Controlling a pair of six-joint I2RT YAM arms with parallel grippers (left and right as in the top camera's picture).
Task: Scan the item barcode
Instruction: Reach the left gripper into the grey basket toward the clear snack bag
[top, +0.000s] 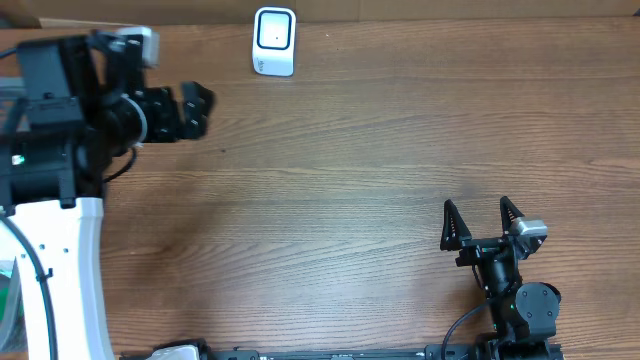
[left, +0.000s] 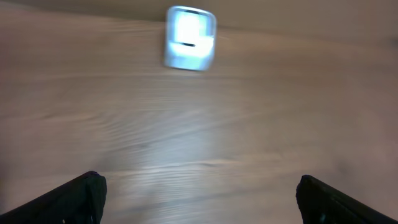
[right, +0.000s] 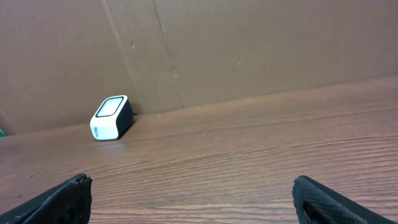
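Brown wood-grain table (top: 350, 180); one small white rounded plastic scanner (top: 274, 42) at its far edge, left of centre. The right wrist view best shows the brown cardboard wall (right: 249, 50) close behind it. The left wrist view is blurred. Two grippers: left gripper (top: 200, 110) and right gripper (top: 477, 205), jaws wide apart, both empty, well apart from the scanner.

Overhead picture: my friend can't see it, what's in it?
A white scanner sits at the far edge of a brown wooden table. The left gripper is open near it; the right gripper is open by the near edge.
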